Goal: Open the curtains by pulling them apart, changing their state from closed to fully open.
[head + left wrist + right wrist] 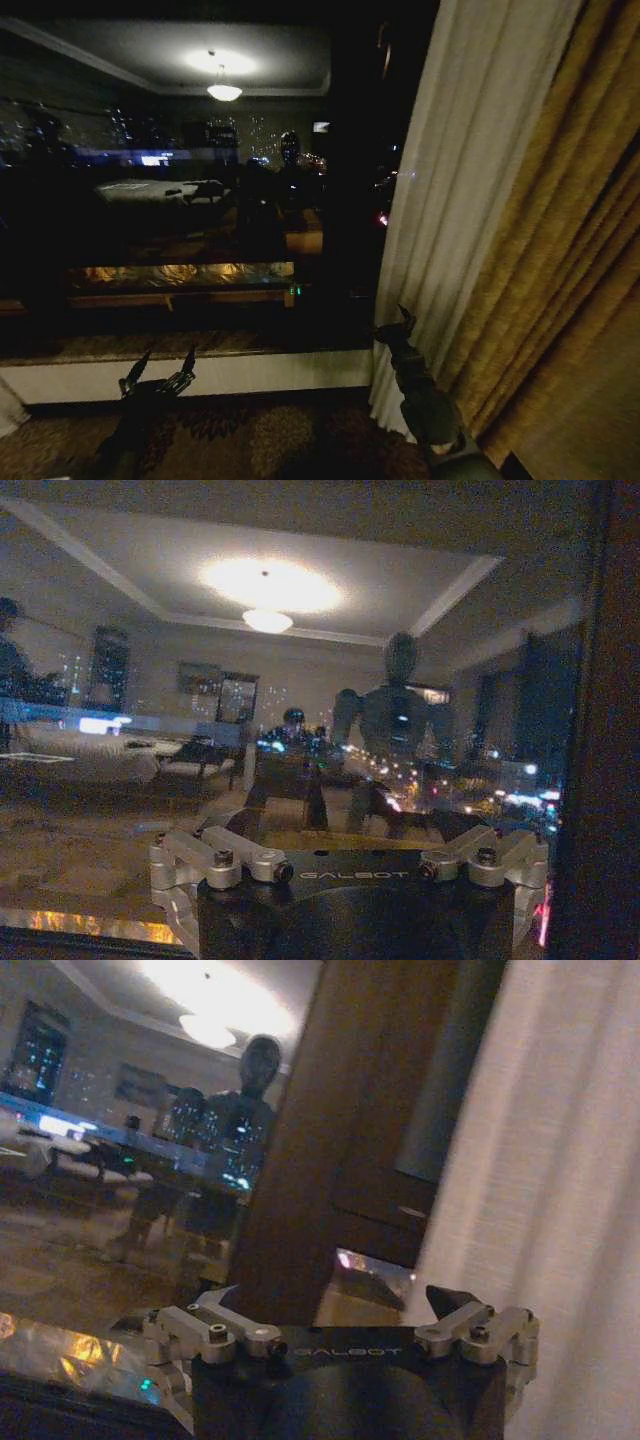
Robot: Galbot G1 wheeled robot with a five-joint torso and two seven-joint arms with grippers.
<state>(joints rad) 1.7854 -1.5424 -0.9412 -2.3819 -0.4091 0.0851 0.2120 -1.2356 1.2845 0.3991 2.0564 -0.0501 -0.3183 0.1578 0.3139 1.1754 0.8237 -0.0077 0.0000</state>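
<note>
Two open tools, left and right, beside two sheer curtains.

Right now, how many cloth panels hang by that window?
3: the sheer curtain at the window's right edge, the golden drape right of it, and a white sheer at the lower left edge. More may hang out of frame.

The sheer curtains are off-white with vertical pleats, the thick drape at three o'clock golden-yellow, and the carpet dark with floral swirls.
</note>
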